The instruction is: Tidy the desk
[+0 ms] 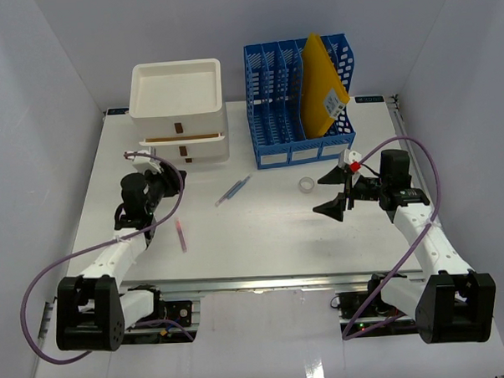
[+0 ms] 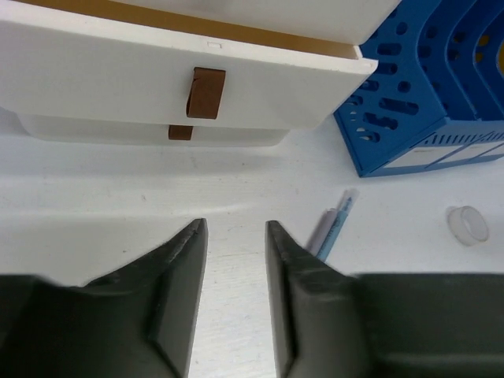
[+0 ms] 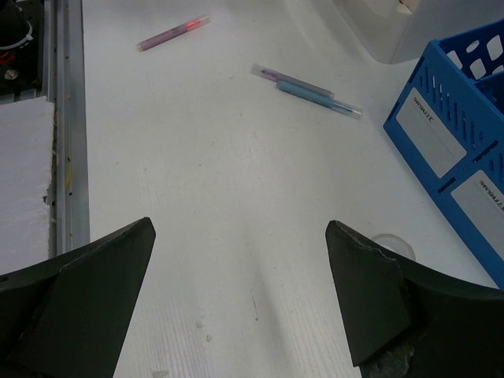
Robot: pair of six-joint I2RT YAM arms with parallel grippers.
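White desk [image 1: 263,247] fills the middle of the frame, pens [image 1: 233,191] lying loose on it. Left claw [image 2: 236,228] is half open and empty, facing the drawers [image 2: 118,79]. Right claw [image 3: 240,227] gapes wide, likely ready to grab.

white desk [image 1: 262,239]; white drawers [image 1: 178,108] with brown tabs [image 2: 205,93]; blue perforated rack [image 1: 274,113] holding a yellow envelope [image 1: 321,90]; red pen [image 1: 181,236]; blue pen [image 1: 233,191]; translucent tape roll [image 1: 307,184].

We're looking in on a robot lab's test cell: plain white walls [image 1: 32,123] box in a white surface [image 1: 262,239], with two arms [image 1: 113,258] bolted at a metal rail [image 1: 264,283] and purple cables [image 1: 400,138] trailing. Staged office props sit on top: drawer box [image 1: 178,108], blue file rack [image 1: 291,120], pens [image 1: 233,191].
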